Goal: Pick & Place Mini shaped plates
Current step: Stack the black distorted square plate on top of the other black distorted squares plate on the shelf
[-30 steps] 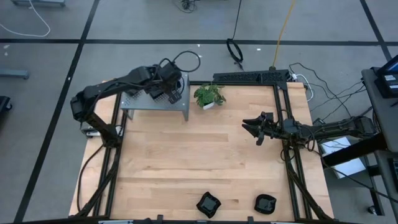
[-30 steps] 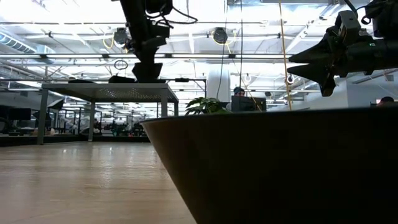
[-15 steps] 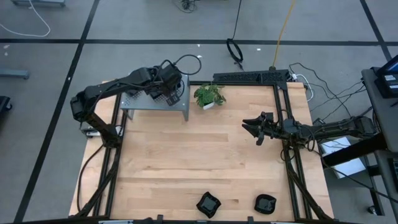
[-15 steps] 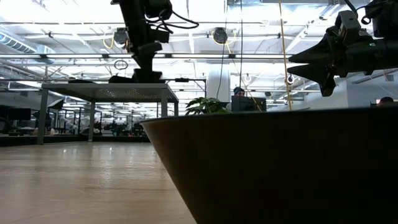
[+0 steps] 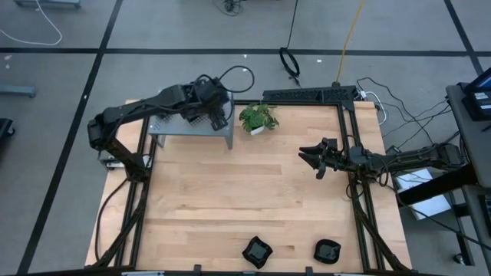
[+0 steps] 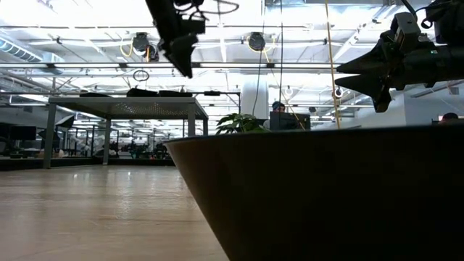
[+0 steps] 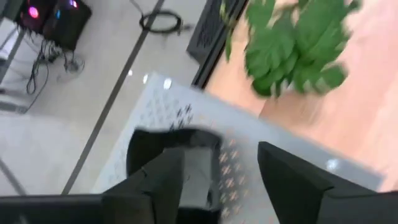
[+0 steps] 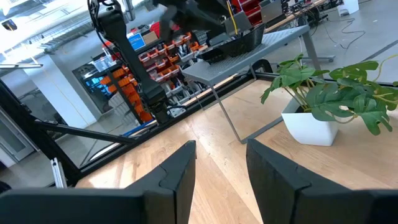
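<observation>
My left gripper [image 5: 218, 118] hangs open above the grey perforated shelf [image 5: 173, 130] at the table's far left. In the left wrist view a black mini plate [image 7: 155, 144] lies flat on the shelf, just beyond my open left gripper [image 7: 227, 180], untouched. In the low view my left gripper [image 6: 184, 64] is clear above the dark plates on the shelf [image 6: 155, 92]. Two more black plates [image 5: 258, 251] [image 5: 327, 250] sit at the table's near edge. My right gripper [image 5: 311, 158] waits open at the right, held level above the table.
A small green potted plant [image 5: 258, 119] stands just right of the shelf, close to my left gripper. One near plate fills the low view's foreground [image 6: 326, 196]. Bare wood lies between the shelf and the near plates. A black frame [image 5: 311, 95] borders the far edge.
My left gripper has let go of the plate on the shelf, risen clear of it and shifted a little toward the plant. The plate stays lying on the shelf.
</observation>
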You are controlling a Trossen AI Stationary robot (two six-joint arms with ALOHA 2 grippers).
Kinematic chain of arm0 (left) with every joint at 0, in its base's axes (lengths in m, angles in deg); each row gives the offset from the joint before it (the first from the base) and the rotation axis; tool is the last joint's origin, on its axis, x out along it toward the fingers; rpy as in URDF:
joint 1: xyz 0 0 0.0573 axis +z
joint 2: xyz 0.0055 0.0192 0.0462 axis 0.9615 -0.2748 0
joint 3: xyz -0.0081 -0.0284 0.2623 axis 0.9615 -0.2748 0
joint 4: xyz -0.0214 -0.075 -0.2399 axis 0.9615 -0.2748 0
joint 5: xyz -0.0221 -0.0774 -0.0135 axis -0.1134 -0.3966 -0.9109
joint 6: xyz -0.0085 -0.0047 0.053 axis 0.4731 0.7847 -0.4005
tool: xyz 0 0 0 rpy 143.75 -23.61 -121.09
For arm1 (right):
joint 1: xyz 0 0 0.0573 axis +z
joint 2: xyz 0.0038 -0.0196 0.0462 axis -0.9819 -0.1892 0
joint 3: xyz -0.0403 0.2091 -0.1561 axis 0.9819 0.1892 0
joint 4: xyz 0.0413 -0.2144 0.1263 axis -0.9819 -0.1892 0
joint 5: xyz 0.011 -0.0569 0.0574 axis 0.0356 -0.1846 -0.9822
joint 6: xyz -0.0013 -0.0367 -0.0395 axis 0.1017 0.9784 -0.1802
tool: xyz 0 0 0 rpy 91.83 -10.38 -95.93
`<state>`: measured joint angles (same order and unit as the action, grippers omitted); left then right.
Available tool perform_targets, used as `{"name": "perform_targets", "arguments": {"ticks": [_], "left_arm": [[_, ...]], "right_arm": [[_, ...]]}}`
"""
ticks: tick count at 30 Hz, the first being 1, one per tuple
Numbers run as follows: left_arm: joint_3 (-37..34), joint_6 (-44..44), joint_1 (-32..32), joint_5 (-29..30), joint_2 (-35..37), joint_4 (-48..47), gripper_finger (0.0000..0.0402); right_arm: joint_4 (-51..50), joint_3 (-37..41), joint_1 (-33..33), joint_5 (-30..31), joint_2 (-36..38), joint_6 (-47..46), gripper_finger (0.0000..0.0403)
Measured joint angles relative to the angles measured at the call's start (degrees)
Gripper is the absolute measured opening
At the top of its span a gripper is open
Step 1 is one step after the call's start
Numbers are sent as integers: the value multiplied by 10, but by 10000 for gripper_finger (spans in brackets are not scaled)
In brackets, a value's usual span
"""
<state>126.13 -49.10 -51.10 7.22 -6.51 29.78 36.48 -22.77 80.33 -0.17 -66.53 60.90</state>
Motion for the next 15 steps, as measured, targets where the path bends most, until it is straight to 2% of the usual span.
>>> {"name": "perform_targets", "arguments": {"ticks": [4, 15], "left_arm": [[12, 16, -28, 0, 0, 40, 222], [15, 42, -116, -2, 0, 143, 223]], "right_arm": [[0, 0, 0, 0, 0, 0, 130], [0, 0, 0, 0, 0, 0, 130]]}}
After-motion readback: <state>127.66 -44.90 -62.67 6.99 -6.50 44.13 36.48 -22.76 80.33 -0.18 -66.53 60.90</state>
